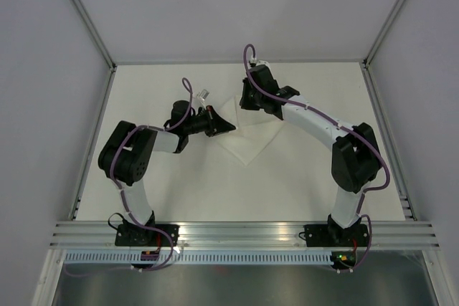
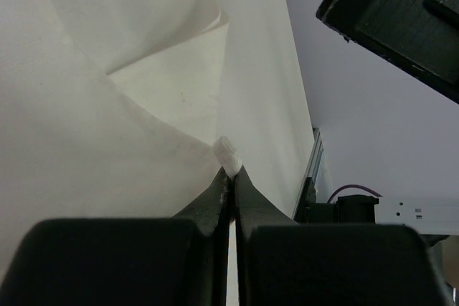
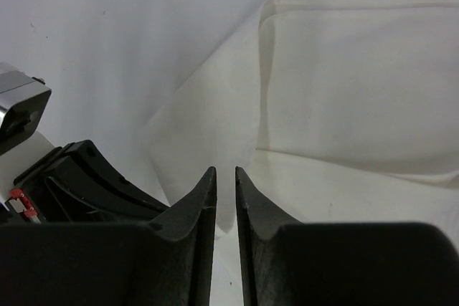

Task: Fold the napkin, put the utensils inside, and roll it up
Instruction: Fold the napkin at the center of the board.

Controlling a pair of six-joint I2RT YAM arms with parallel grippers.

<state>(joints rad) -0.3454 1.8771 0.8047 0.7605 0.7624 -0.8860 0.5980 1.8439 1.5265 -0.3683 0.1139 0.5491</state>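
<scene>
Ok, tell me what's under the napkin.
Only white table shows around the napkin. The left gripper pinches one corner. One flap lies folded over the rest, and whatever lies beneath is covered.

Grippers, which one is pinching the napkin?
The left gripper: its jaws are shut on a tuft of the napkin. The right gripper has its jaws slightly apart, with no cloth visibly between them.

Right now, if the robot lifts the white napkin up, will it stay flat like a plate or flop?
Probably flop: the napkin bends into soft folds where the left gripper pinches a bit of it. It looks thin, so it is likely very light. If pushed, it would probably bunch up rather than slide whole.
</scene>
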